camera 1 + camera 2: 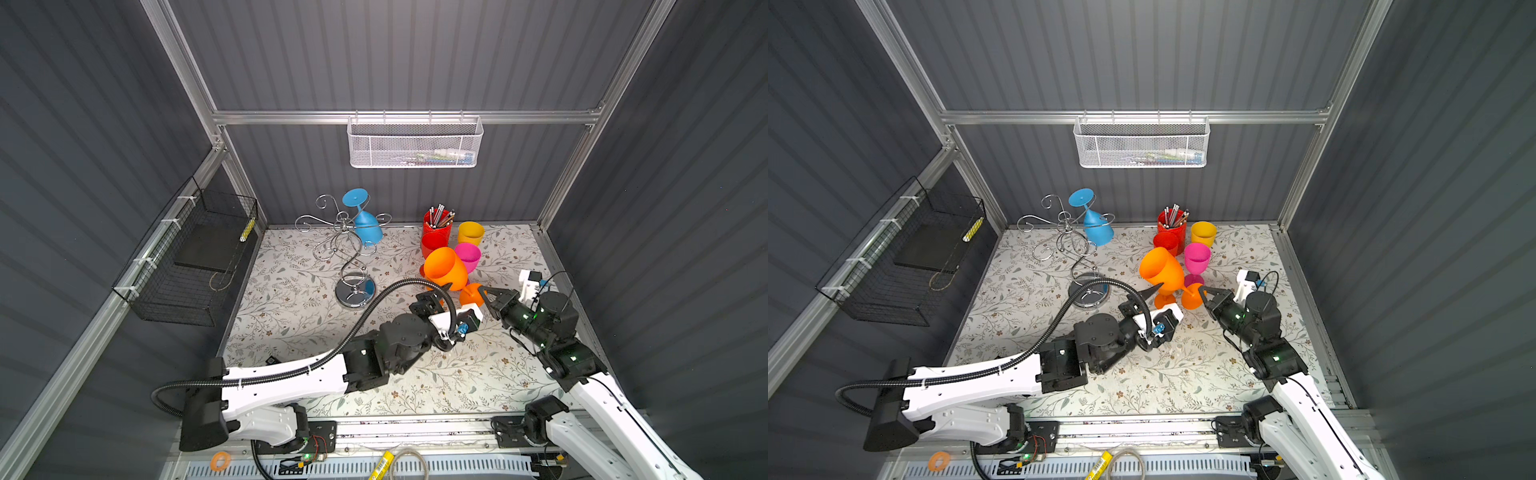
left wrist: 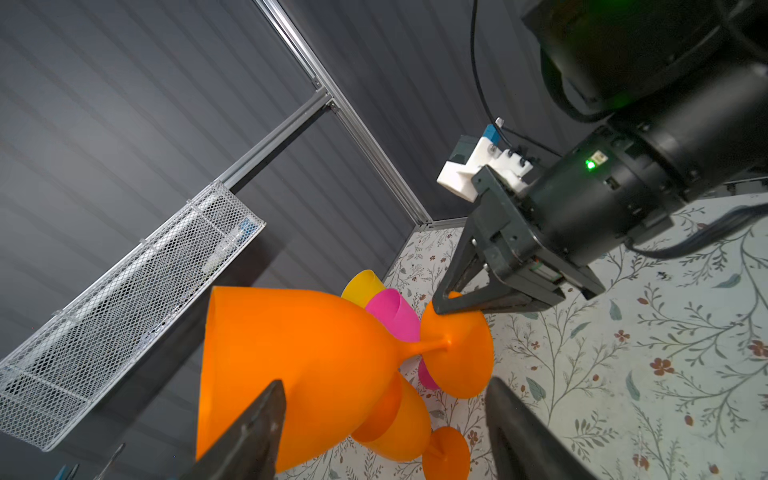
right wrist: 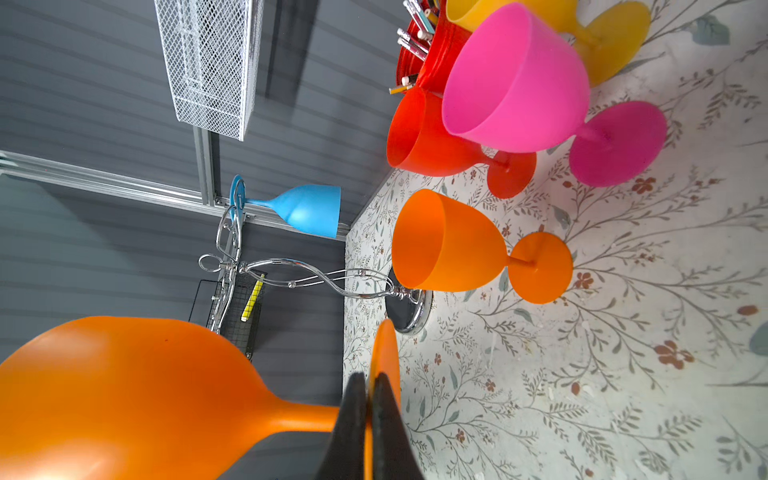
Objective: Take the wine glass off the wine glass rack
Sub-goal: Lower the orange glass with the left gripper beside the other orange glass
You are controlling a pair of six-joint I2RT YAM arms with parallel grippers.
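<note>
1. Orange wine glass hangs tipped on its side over the right half of the desk. It is off the wine glass rack and well apart from it. The right jaws are clamped on the rim of its foot.
2. The rack stands toward the desk's far left corner, and a blue wine glass hangs bowl-down from one of its scroll arms.
3. Only the left wrist view shows the left jaws plainly. They are apart, with one of the fingers on each side of the held glass. From where I stand I cannot tell whether either finger touches the bowl. In both top views the left wrist and the black cable cover most of these jaws.
4. Only the right wrist view shows a second orange glass whole, upright on the desk well to the right of the rack's mirror base. In both top views the held bowl hides nearly all of it.
5. A red glass, a pink glass and a yellow glass crowd together near the far edge beside a red pencil cup. The right wrist view cuts off the yellow one.
6. A white mesh basket on the back wall holds things too blurred to make out.
</note>
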